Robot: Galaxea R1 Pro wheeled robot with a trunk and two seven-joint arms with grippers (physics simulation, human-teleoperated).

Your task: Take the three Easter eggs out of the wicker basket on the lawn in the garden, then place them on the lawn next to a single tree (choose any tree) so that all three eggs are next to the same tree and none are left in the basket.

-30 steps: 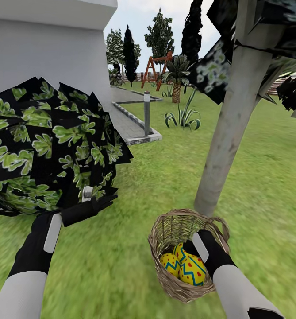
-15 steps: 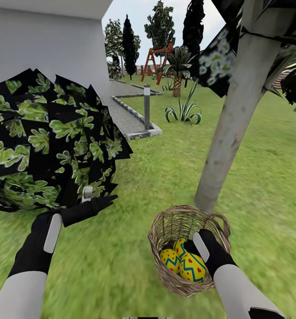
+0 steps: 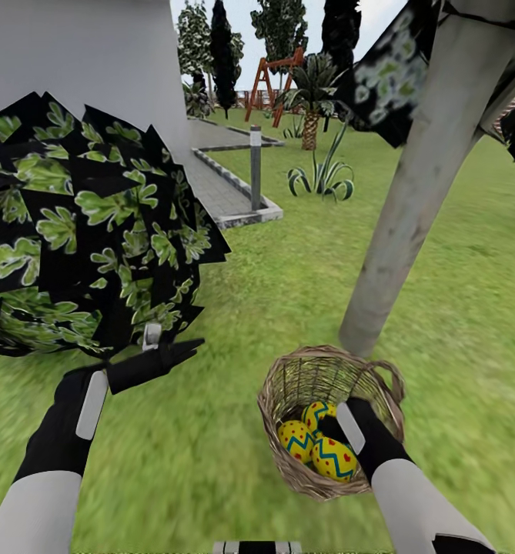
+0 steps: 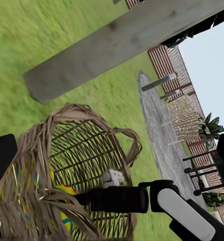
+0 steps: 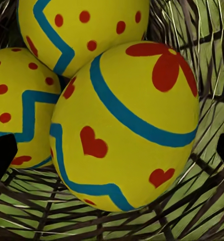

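From the head view, the basket (image 3: pixel 330 419) sits on the lawn (image 3: pixel 288 292) at five o'clock, just in front of the tree (image 3: pixel 411 208), with all three eggs (image 3: pixel 319 446) inside. The right gripper (image 3: pixel 336 431) reaches into it over the eggs; the left gripper (image 3: pixel 182 350) hangs at nine o'clock by the bush (image 3: pixel 80 231), its fingers wide apart.

In the left wrist view, the right arm (image 4: pixel 142 198) crosses the basket (image 4: pixel 77 165) rim below the trunk (image 4: pixel 127 40).

In the right wrist view, the flower egg (image 5: pixel 127 125) lies centred between the right gripper's dark fingertips (image 5: pixel 1 155), which stand wide and hold nothing. I would go down straight, close on its middle and lift clear of the weave.
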